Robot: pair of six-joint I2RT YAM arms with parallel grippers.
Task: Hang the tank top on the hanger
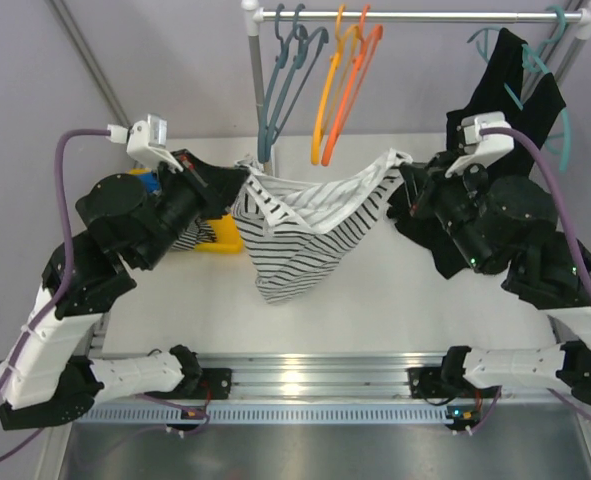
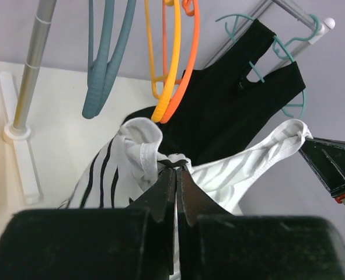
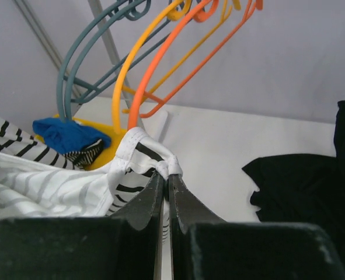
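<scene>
Hanging stretched between two claws: tank top (image 1: 300, 235), white with thin black stripes, its upper edge sagging just beneath the lower end of the hanger (image 1: 355, 85) and not on it. I cannot tell whether its hem touches the table (image 1: 405, 290).
Left gripper (image 1: 237, 183): clenched on the top's edge, below and left of the hanger.
Right gripper (image 1: 405, 170): clenched on a strap loop, below and right of the hanger.
Hanger: red-orange, hooked on the rail (image 1: 415, 15).
Yellow-orange hanger (image 1: 327, 85): just left of it.
Teal hangers (image 1: 280, 90): further left.
Black garment (image 1: 505, 80): well right of the hanger, hung on the same rail.
Yellow tray (image 1: 220, 243): low and left of the hanger.
</scene>
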